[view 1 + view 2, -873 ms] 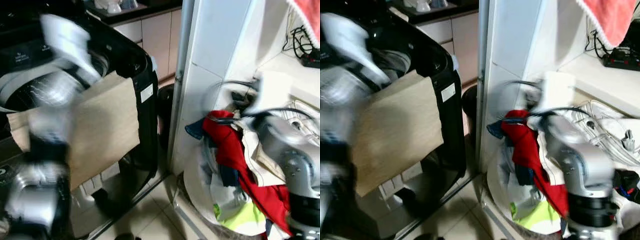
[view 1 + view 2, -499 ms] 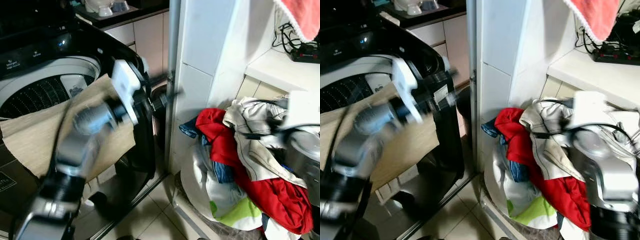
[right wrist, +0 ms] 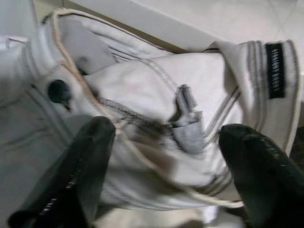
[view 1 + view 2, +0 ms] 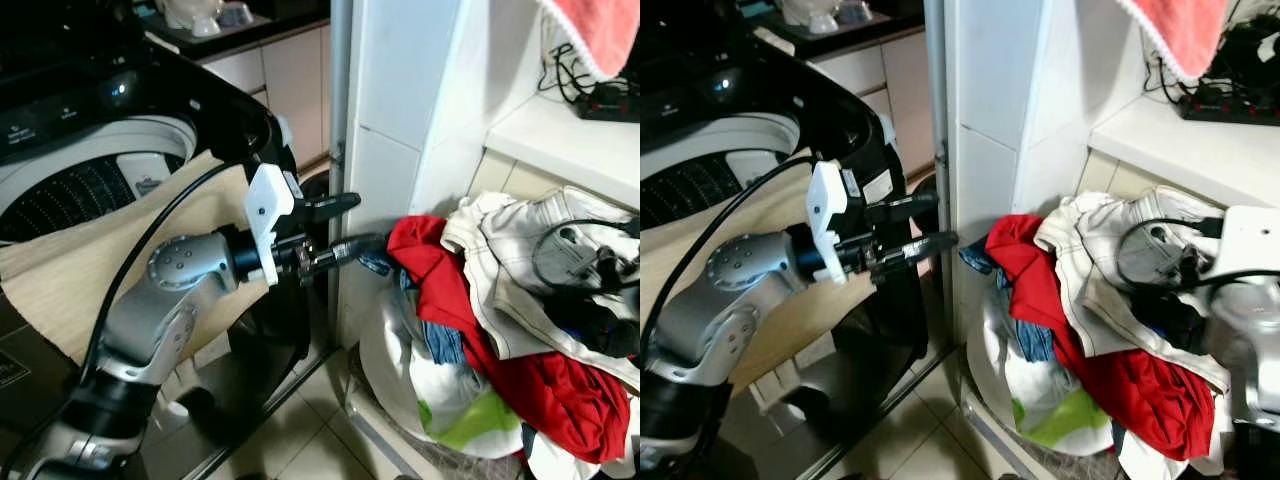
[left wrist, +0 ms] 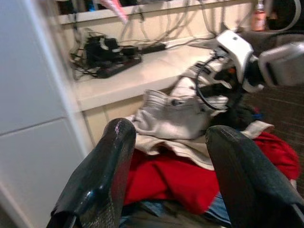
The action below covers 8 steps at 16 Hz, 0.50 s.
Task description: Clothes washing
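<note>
Soft, floppy white trousers (image 3: 156, 118) atop laundry pile (image 4: 480, 330) at the basket's top edge; right gripper (image 3: 161, 156) open w/ fingers spread over waistband, prob best grab; left gripper (image 4: 345, 225) open nr pile.

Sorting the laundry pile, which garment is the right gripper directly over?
The right gripper, open, hovers over the cream-white zippered trousers topping the pile, not the red garment beneath.

One washing machine (image 4: 90, 150) stands with one beige cloth (image 4: 70, 270) over its rim. One laundry heap holds one red garment (image 4: 450, 300), several pale garments (image 4: 520, 250) and one blue piece (image 4: 440, 340). Two pincers: left (image 4: 345, 225), right (image 3: 161, 142). One power strip (image 5: 116, 66).
</note>
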{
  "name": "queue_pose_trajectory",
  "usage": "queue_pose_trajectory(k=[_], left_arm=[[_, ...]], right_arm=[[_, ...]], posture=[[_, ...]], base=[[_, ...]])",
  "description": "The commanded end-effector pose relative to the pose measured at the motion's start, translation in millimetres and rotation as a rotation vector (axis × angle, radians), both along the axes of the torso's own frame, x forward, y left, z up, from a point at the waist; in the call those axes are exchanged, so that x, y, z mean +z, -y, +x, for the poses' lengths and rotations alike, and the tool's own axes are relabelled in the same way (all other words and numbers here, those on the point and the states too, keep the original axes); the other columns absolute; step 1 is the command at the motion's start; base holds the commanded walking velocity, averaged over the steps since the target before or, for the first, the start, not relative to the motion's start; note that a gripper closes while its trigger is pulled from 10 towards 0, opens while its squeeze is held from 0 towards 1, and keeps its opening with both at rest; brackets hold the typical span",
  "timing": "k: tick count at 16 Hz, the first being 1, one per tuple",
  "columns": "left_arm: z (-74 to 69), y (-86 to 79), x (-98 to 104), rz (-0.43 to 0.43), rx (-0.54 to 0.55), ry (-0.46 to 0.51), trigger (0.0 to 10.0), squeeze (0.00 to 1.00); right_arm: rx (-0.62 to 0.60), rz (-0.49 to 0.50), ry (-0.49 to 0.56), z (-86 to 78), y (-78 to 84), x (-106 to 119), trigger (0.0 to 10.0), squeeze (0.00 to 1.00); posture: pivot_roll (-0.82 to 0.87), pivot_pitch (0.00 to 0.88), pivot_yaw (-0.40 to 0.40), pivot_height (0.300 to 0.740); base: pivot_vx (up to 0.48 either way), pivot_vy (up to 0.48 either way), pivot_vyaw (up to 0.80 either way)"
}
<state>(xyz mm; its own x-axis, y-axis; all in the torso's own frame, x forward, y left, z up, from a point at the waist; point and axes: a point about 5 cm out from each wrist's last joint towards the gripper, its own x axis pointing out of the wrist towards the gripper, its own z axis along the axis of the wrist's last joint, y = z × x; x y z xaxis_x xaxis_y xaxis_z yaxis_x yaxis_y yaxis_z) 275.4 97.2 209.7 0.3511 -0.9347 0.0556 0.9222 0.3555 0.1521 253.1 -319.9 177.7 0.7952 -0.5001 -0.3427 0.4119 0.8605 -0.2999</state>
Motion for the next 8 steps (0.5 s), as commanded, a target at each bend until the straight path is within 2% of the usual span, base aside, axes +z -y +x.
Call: queue_pose_trajectory(k=[1, 4, 6, 7, 8], left_arm=[[-5.0, 0.8, 0, 0.023, -0.037, -0.015, 10.0, 0.0], [-12.5, -0.8, -2, 0.057, -0.089, -0.052, 10.0, 0.0], [-13.4, 0.2, -3, 0.07, -0.1, -0.06, 10.0, 0.0], [-13.1, 0.6, -4, 0.071, -0.101, -0.061, 10.0, 0.0], [-13.1, 1.8, -4, 0.075, -0.104, -0.066, 10.0, 0.0]], right_arm=[[0.038, 0.011, -0.01, -2.1, 3.8, 4, 10.0, 0.0], [0.383, -0.032, -0.031, -16.0, 2.0, 38, 10.0, 0.0], [0.633, -0.088, -0.161, -34.9, -5.1, 49, 10.0, 0.0], [0.681, -0.092, -0.195, -38.9, -7.0, 51, 10.0, 0.69], [0.758, -0.087, -0.287, -47.5, -7.9, 53, 10.0, 1.0]], posture=[[-0.11, 0.0, 0.06, 0.74], [-0.11, 0.0, 0.066, 0.74], [-0.12, 0.0, 0.069, 0.74], [-0.12, 0.0, 0.069, 0.74], [-0.12, 0.0, 0.072, 0.74]], base=[[0.0, 0.0, 0.0], [0.0, 0.0, 0.0], [0.0, 0.0, 0.0], [0.0, 0.0, 0.0], [0.0, 0.0, 0.0]])
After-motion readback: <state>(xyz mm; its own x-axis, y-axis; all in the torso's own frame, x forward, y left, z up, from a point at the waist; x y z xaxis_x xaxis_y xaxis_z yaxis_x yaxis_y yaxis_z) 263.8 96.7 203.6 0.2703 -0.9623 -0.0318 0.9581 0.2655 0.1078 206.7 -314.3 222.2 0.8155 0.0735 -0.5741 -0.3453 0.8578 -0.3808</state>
